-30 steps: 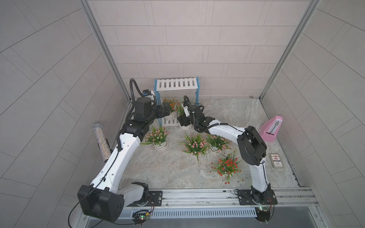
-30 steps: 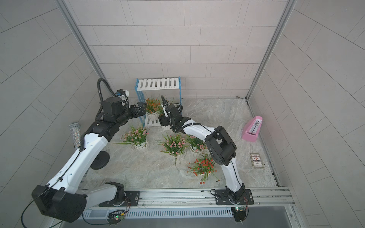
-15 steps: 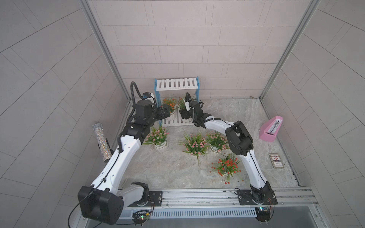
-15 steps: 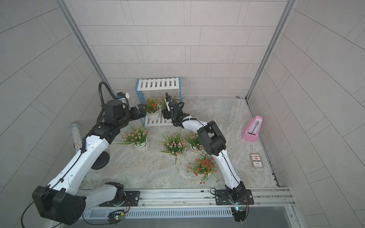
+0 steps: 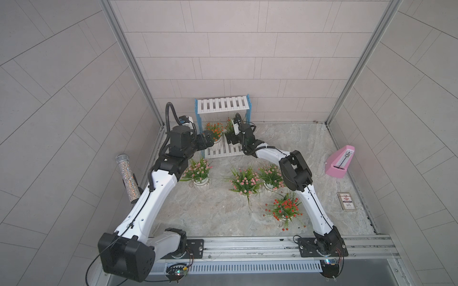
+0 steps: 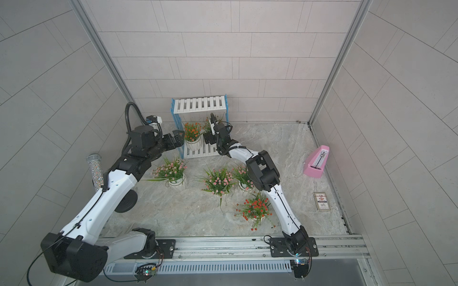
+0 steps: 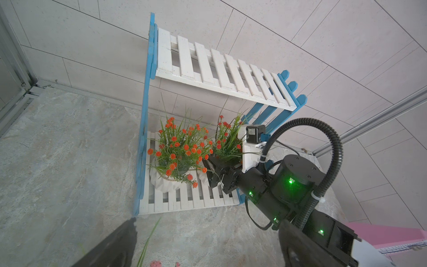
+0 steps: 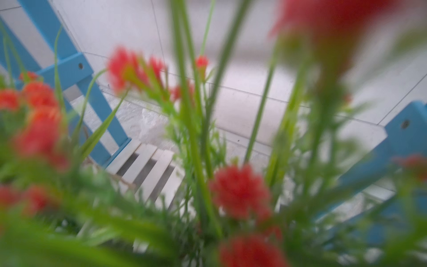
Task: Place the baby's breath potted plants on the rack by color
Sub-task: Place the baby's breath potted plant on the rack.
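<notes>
The rack stands against the back wall. On its lower shelf stand two red-orange baby's breath potted plants, one on the left and one on the right. My right gripper is at the right one's pot, jaws spread either side of it; that pot is mostly hidden. Blurred red blossoms fill the right wrist view. My left gripper hangs open and empty by the rack's front left corner. Three pink plants and a red one stand on the floor.
A pink metronome stands at the right wall, with a small card box in front of it. A glittery cylinder is fixed at the left wall. Both forearms reach over the floor plants towards the rack.
My right gripper has carried the second red-orange plant back onto the lower shelf beside the first, and its jaws have widened. My left arm has hardly moved.
</notes>
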